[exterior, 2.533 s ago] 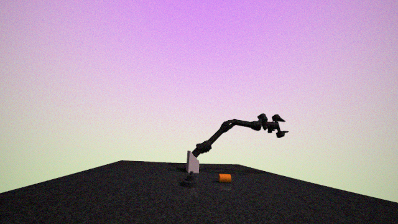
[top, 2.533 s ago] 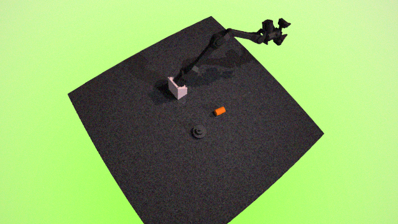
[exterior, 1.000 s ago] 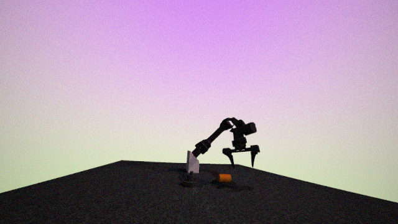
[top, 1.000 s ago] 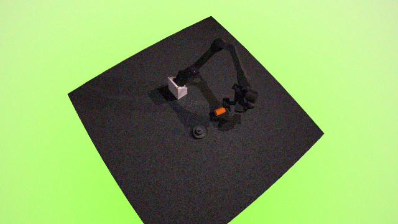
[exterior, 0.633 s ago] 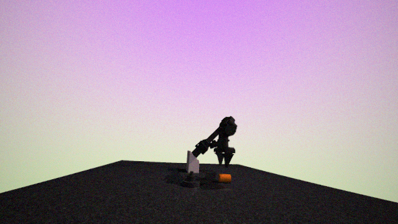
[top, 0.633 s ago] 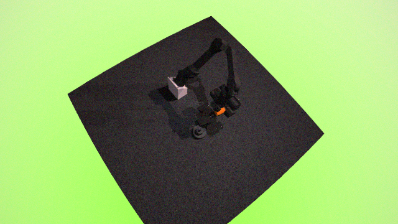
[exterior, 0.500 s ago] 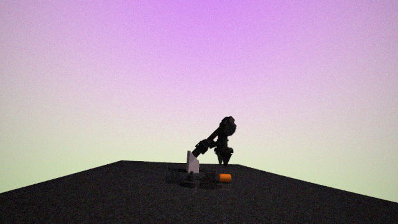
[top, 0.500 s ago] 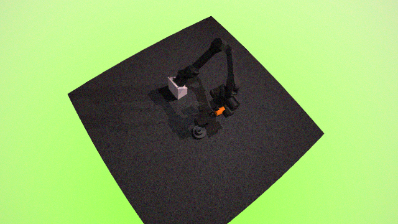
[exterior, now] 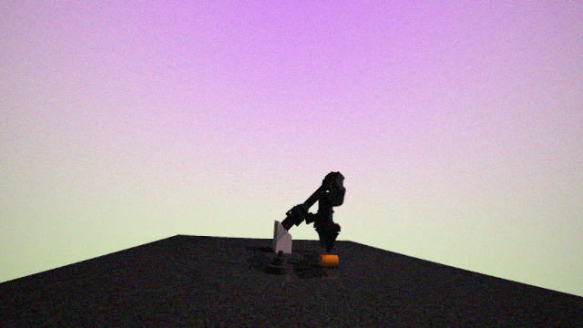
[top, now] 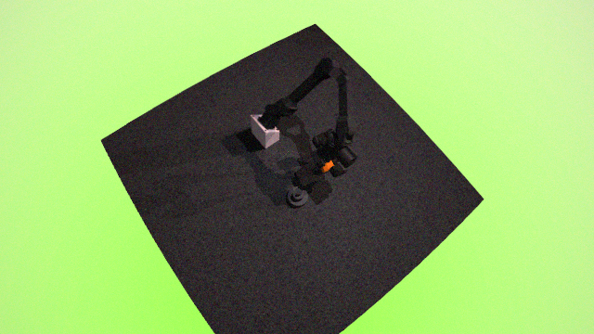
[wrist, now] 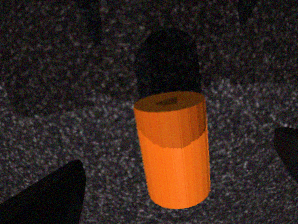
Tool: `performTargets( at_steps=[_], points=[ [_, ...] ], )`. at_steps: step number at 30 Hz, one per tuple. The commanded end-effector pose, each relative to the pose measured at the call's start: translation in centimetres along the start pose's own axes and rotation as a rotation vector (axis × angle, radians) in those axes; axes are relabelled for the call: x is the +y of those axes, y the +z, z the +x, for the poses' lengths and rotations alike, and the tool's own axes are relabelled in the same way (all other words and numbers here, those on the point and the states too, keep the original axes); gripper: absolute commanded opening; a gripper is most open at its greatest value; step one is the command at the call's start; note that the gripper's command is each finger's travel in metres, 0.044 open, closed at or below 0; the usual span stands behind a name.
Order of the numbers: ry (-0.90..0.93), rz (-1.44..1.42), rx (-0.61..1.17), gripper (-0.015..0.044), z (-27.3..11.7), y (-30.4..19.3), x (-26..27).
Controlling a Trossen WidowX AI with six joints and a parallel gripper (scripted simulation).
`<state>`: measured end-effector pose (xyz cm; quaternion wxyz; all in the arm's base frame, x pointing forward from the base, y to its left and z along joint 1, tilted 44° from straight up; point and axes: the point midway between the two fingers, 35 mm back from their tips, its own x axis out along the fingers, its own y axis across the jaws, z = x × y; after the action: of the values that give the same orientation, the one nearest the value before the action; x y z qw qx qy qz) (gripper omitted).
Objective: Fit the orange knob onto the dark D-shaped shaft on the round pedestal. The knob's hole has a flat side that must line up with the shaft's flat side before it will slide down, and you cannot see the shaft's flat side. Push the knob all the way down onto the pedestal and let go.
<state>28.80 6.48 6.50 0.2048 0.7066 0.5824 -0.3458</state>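
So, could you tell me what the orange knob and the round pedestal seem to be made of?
The orange knob looks like matte plastic: even colour, no sharp highlights. The round pedestal is dull dark grey, perhaps plastic or coated metal; its dim surface leaves that open.

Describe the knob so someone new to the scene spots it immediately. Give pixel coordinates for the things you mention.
On the dark square mat (top: 260, 260) (exterior: 291, 301), find the black arm (top: 308, 88) (exterior: 314, 197) rising by a pale block (top: 266, 137) (exterior: 282, 241), and follow it to its open gripper. Just below is the knob (top: 328, 166) (exterior: 329, 261) (wrist: 176, 155), a cylinder on its side with a hole in one end. It's bright orange, unlike the dark round pedestal (top: 297, 201) (exterior: 279, 269) nearby.
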Motion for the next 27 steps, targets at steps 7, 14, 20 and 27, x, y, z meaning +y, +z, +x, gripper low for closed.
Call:
performTargets(
  at_steps=[7, 14, 20, 27],
  points=[
    [-0.003, 0.002, 0.001, 0.044, 1.6, 0.0, 0.0],
    [-0.003, 0.003, 0.002, 0.044, 2.8, 0.0, 0.0],
    [-0.002, 0.004, 0.004, 0.044, 3.8, 0.0, 0.0],
    [-0.002, 0.006, 0.006, 0.044, 4.7, 0.0, -0.1]
  ],
)
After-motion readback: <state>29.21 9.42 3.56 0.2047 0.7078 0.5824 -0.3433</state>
